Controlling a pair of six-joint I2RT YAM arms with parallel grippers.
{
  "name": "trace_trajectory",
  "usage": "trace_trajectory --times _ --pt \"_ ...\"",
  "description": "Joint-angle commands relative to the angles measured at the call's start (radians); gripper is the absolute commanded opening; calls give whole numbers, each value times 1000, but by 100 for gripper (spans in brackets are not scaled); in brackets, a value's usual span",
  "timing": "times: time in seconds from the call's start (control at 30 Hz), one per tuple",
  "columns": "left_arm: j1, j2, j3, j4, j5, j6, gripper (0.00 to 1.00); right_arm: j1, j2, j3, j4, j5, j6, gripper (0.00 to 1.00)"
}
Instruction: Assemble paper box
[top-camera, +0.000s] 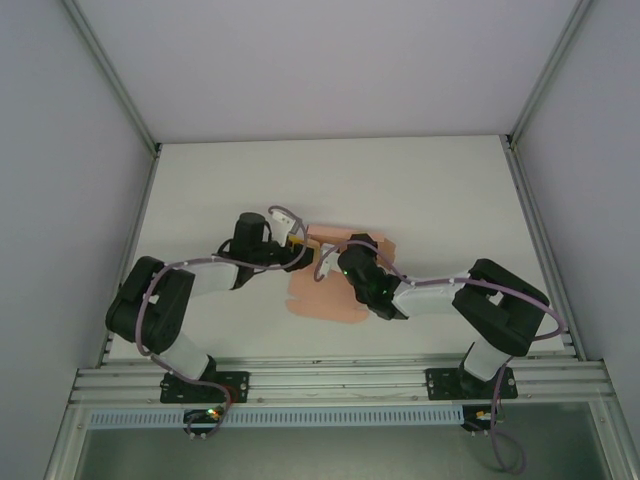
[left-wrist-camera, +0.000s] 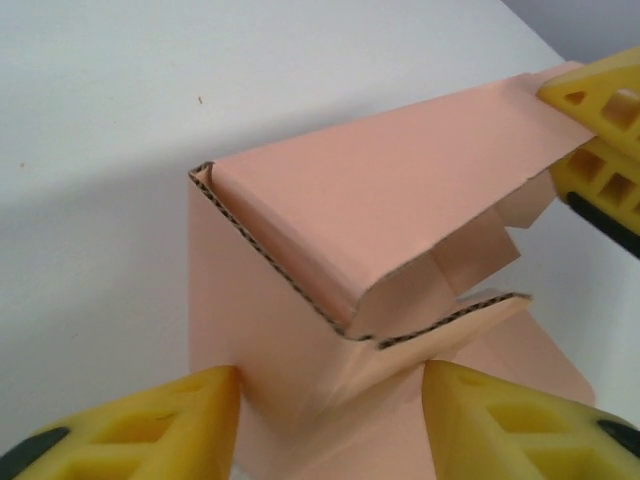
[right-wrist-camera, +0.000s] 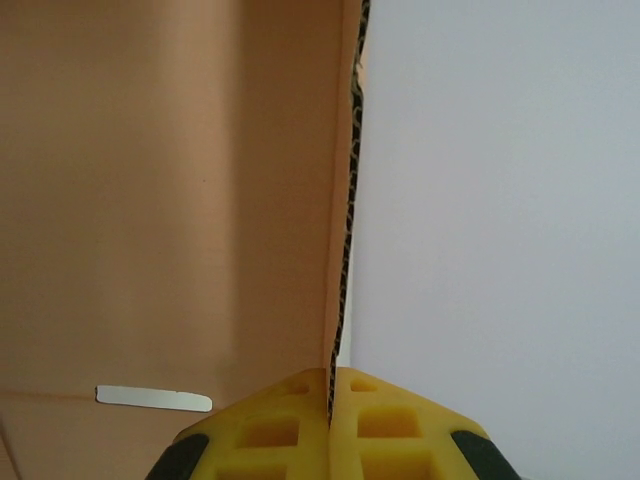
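Observation:
The paper box (top-camera: 325, 295) is salmon-pink corrugated card, partly folded, lying mid-table between both arms. In the left wrist view one wall of the paper box (left-wrist-camera: 380, 190) is folded up and over, with side flaps loose. My left gripper (left-wrist-camera: 330, 400) is open; its yellow fingers (left-wrist-camera: 190, 420) stand on either side of a creased corner and touch the card. My right gripper (right-wrist-camera: 330, 385) is shut on the raw edge of a raised panel of the paper box (right-wrist-camera: 170, 200). Seen from above, the left gripper (top-camera: 300, 250) and right gripper (top-camera: 350, 250) sit close together at the card's far end.
The white table (top-camera: 420, 190) has grey enclosure walls at the left, right and back. An aluminium rail (top-camera: 340, 380) carrying the arm bases runs along the near edge. A narrow slot (right-wrist-camera: 155, 398) is cut into the card panel.

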Motion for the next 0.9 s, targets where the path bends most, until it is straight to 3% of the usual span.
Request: trace_trajectory --times 0.0,0.07,0.3,0.53,0.6,0.7,0.77,0.87 --pt "-32 17 7 33 -108 50 46 23 12 24 25 34 12 0" --pt "-60 21 -5 56 -199 63 40 31 16 20 32 46 24 0" --pt "-117 71 -3 113 -391 74 40 58 -14 -3 -52 55 127 0" --pt "-122 112 -12 200 -400 76 40 58 -65 -9 -197 -22 229 0" --pt "-123 117 -19 244 -388 71 33 57 -66 -1 -237 -50 257 0" --pt "-131 123 -27 287 -419 67 12 56 -68 6 -276 -72 299 0" --pt "-131 128 -30 297 -438 72 0 56 -84 14 -315 -86 348 7" --pt "-132 133 -33 296 -452 87 0 53 -147 32 -402 -126 470 33"
